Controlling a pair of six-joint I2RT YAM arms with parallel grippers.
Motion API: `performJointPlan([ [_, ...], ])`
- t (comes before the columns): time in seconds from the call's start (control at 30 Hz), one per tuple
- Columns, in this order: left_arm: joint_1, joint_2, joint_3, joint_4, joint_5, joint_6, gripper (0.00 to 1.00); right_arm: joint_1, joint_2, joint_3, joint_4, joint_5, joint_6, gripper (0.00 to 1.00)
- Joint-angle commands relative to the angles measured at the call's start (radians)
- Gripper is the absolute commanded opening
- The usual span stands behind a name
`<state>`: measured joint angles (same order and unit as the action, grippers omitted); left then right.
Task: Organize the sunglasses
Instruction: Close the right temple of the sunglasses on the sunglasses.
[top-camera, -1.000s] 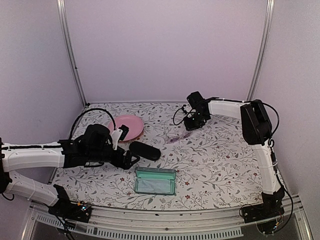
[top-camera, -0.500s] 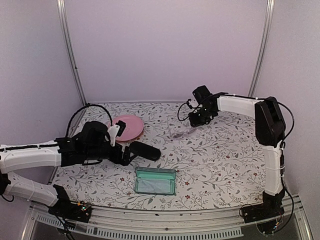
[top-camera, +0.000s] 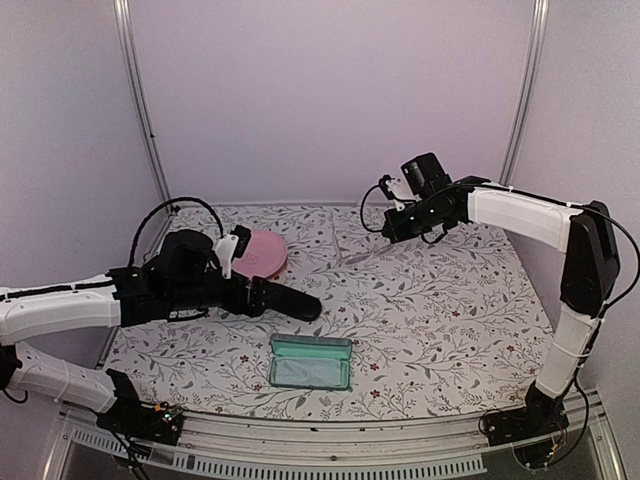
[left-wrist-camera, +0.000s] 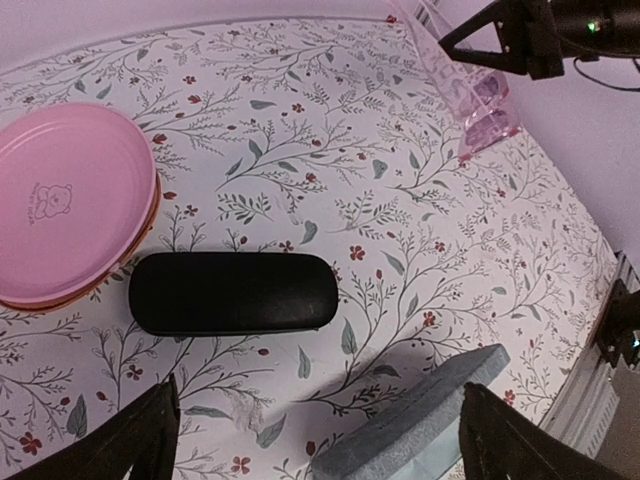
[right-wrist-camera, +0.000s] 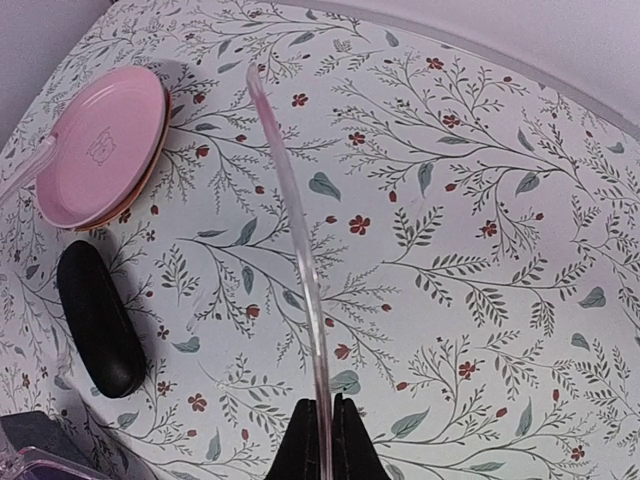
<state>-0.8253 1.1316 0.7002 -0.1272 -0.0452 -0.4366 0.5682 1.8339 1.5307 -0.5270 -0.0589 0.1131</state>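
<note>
Right wrist view: the right hand (right-wrist-camera: 322, 432) is pinched closed on one thin, clear temple of the pale pink sunglasses (left-wrist-camera: 482, 105). They hang in the air above the far part of the flowered surface (top-camera: 450, 310). The left hand (top-camera: 248, 296) is spread wide, holding nothing, well above the table, short of the black case (left-wrist-camera: 232, 292). No reddish-brown pair is visible.

Held by a single slim temple, the frame may well swing, fold at the hinge, or slide out and drop.

A second ago the right hand was low by the surface. It has since risen and pulled back, lifting the glasses. The black case has not moved.
</note>
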Motion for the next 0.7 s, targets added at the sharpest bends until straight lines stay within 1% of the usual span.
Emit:
performJointPlan([
  [0.0,-0.026,0.020,0.026,0.061,0.004,-0.020,0.98,0.047,-0.072,-0.041,0.031,-0.019,0.024,0.00],
  [0.13,-0.063,0.015,0.039,0.064,-0.041,-0.023,0.98,0.068,-0.123,-0.080,0.033,-0.027,0.026,0.00],
  [0.43,-0.161,-0.018,0.038,0.089,-0.158,-0.054,0.98,0.114,-0.183,-0.138,0.043,-0.052,0.032,0.00],
  [0.67,-0.225,-0.001,0.063,0.117,-0.193,-0.037,0.97,0.138,-0.193,-0.175,0.068,-0.085,0.039,0.00],
])
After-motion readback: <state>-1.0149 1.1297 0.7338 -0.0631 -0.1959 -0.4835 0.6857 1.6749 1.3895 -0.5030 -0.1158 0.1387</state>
